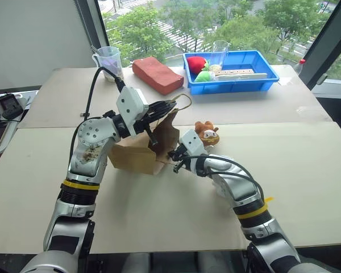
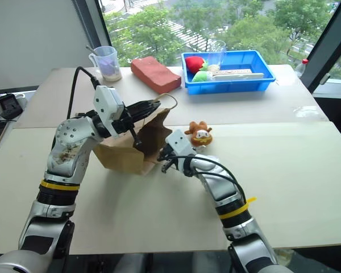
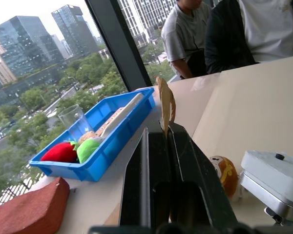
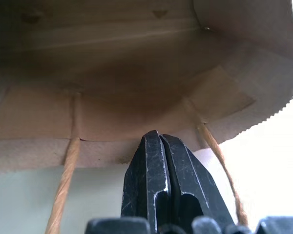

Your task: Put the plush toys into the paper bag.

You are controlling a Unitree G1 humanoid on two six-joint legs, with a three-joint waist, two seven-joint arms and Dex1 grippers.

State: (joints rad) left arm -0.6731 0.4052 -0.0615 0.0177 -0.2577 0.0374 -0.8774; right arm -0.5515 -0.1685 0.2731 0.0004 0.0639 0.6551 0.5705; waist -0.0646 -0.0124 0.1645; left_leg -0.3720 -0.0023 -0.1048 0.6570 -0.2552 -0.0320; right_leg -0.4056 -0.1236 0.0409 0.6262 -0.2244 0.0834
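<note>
The right arm is leaving the orange plush toy in view; the paper bag's interior is lying unseen.

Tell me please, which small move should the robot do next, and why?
Probably the right gripper, shut at the paper bag mouth, should pull back and open toward the orange-brown plush toy lying beside the bag, while the left gripper holds the upper rim up.

- No text, label, brand, number or sign can be read anywhere in these views.
- The paper bag is plain brown, with no print showing.
- The reddish-brown packet shows no lettering.
- The blue tray has bare walls.
- The measuring cup may carry marks, too small to read.
</note>
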